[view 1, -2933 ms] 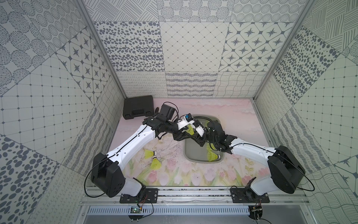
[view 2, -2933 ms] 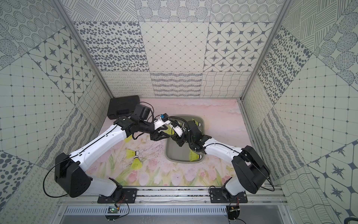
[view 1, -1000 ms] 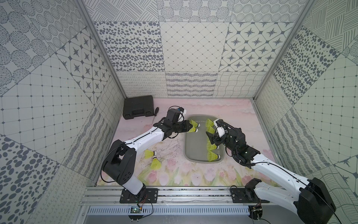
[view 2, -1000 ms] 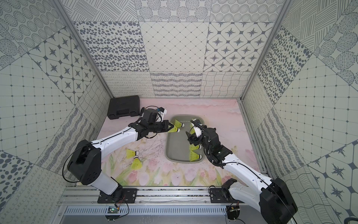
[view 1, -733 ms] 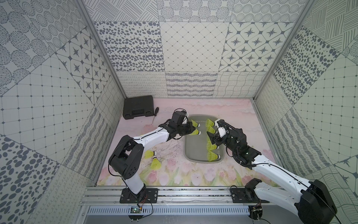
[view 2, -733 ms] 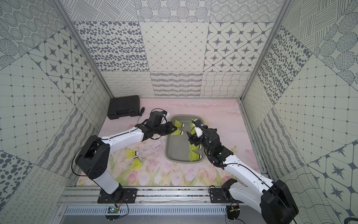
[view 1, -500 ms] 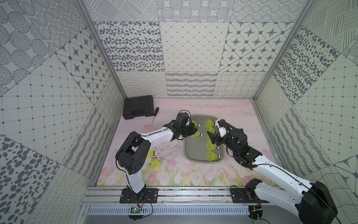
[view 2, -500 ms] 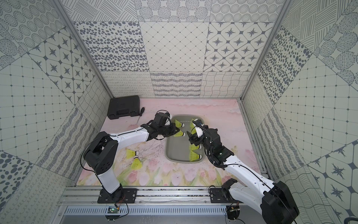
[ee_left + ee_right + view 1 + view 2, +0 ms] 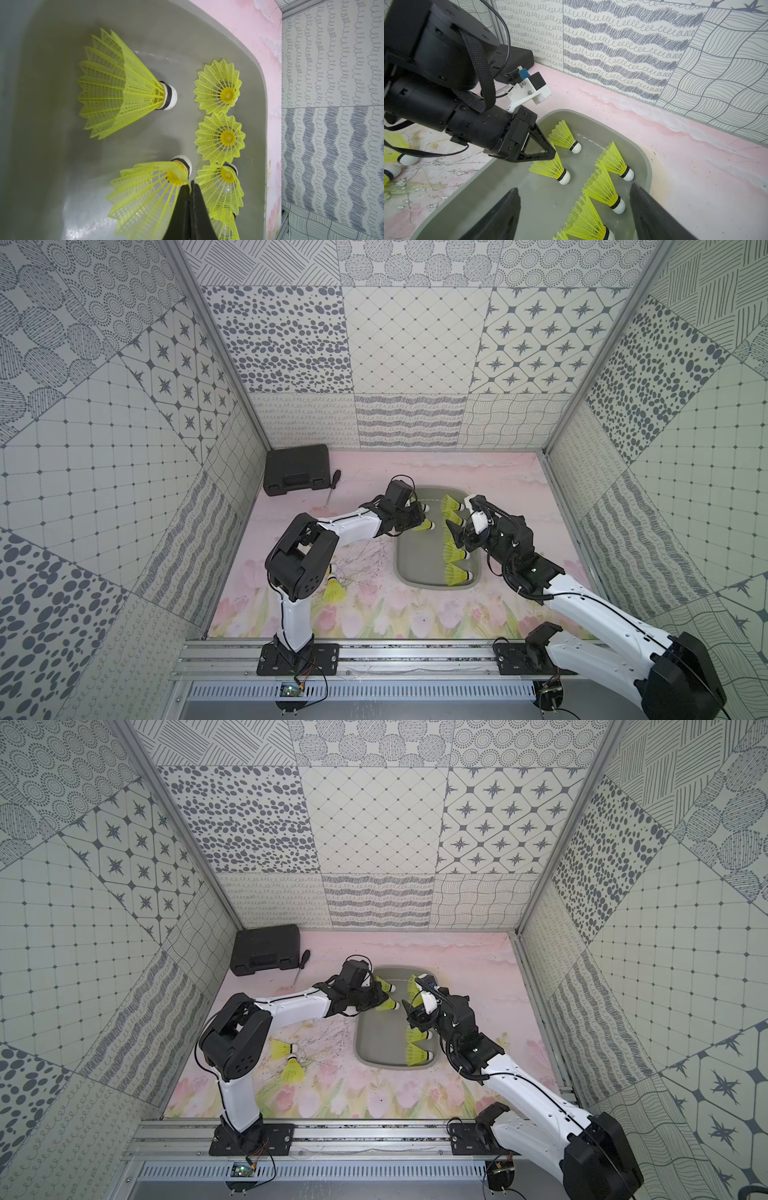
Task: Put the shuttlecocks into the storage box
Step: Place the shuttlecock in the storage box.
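Seven shuttlecocks (image 9: 612, 161) are in the box (image 9: 417, 564), counting the one in hand. Two loose shuttlecocks (image 9: 279, 1048) lie outside on the mat (image 9: 374, 1094).

Left gripper (image 9: 552, 153): clenched, pinching the skirt rim of the held shuttlecock (image 9: 550, 167). This one is inside the box, at its far end on the left arm's side, just beside another lying on its side.
- Long axis runs away from the gripper: skirt mouth at the fingertips, cork leading and slanted down to the box floor.
- Cork sits on or just above the floor; contact can't be resolved.
- Judgement: the step in hand is the release. With the cork low and inside the wall, opening should let it settle with little drop. It may roll toward the row opposite.

Right gripper (image 9: 574, 188): released, jaws wide with nothing between them, hovering over the row of five along the box's right wall.

Next fetch (judgement): the loose pair is well apart from the box, near the left arm's base, so the left arm is nearer.

Hidden or cut off:
- In a top view the left arm covers one of the pair.
- Both wrist views cut off the last shuttlecock in the row.
- The left fingers mask part of the held skirt.
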You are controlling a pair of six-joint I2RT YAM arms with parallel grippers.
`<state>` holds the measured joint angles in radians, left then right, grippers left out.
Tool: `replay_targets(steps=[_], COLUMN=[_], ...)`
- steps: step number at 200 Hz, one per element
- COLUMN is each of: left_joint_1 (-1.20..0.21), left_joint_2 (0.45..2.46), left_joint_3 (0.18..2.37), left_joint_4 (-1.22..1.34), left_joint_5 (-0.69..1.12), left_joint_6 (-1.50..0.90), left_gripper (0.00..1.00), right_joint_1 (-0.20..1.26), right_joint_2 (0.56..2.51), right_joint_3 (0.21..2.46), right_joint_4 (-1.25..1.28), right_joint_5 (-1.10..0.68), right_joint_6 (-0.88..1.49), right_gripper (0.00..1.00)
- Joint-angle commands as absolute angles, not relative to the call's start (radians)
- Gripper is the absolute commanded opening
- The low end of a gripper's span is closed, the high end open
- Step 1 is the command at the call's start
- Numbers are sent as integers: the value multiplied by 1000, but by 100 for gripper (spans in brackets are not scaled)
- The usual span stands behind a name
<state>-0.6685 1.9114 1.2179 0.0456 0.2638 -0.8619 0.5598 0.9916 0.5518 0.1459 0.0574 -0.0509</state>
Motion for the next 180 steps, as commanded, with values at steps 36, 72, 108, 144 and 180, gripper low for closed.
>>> replay_targets(steps=[36,72,108,144,180], left_joint_1=[-669,-662,-655,-640,-624], left_joint_2=[1933,1931,1910,1897,1885], left_joint_3=[1242,1235,1225,1221,1207], left_joint_4=[30,22,4,-19,-25], left_joint_5=[206,192,172,165,167], left_joint_6=[-837,-838,-818,-794,-786], left_gripper=[0,0,0,0,0], right_joint_1=[551,547,544,542,541], right_joint_2=[976,978,979,981,982], right_joint_3=[546,522,519,517,517], right_joint_4=[163,164,163,163,164], right_joint_5=[55,55,56,56,58], right_joint_6=[-40,-36,-32,-28,-29], right_gripper=[86,86,86,86,87])
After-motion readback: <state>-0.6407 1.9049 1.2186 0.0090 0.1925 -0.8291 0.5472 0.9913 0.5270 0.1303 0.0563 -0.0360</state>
